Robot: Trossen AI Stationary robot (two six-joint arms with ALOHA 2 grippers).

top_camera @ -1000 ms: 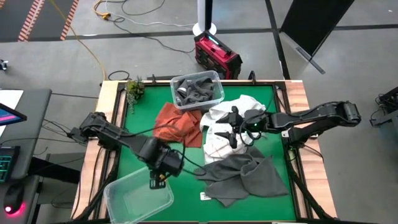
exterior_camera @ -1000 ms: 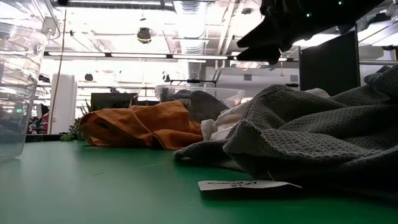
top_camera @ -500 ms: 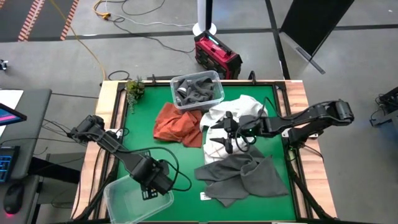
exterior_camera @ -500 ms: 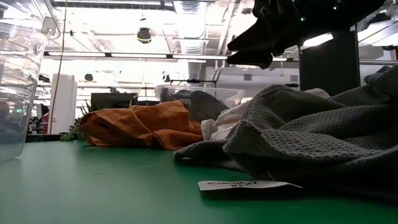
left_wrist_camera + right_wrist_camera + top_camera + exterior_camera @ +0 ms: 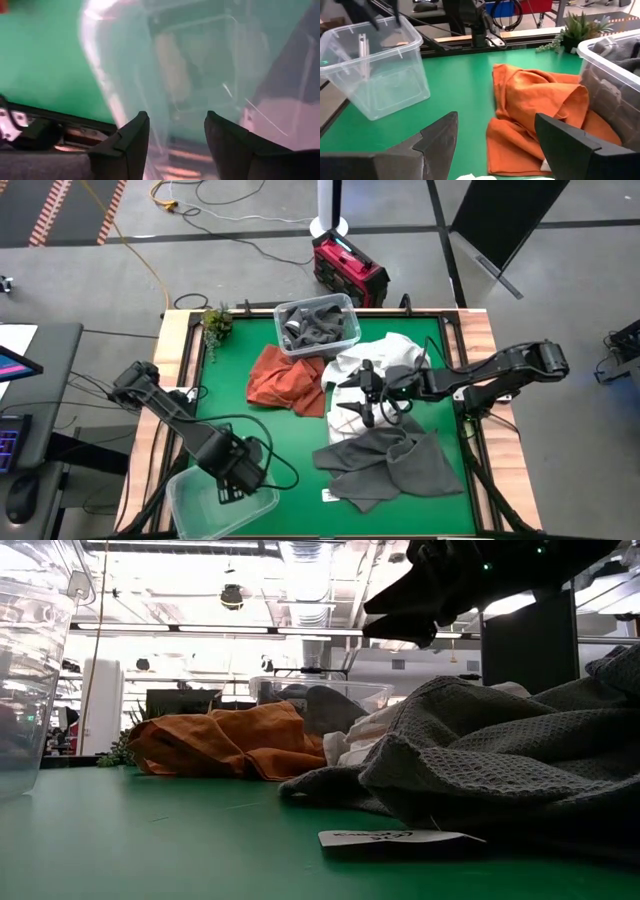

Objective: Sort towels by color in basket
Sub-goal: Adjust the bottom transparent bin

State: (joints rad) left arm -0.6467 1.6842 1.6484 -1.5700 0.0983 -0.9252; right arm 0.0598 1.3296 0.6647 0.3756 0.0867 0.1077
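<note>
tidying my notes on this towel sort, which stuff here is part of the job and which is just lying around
Part of the job:
orange towel
white towel
dark grey towel
bin with grey towels
empty clear bin

Lying about:
small plant
paper tag
red case on the floor

Towels (image 5: 385,460) mid-table, between far bin (image 5: 318,326) and near bin (image 5: 220,500)

The left tool (image 5: 175,137) hangs open over a clear plastic bin (image 5: 200,65).
</note>
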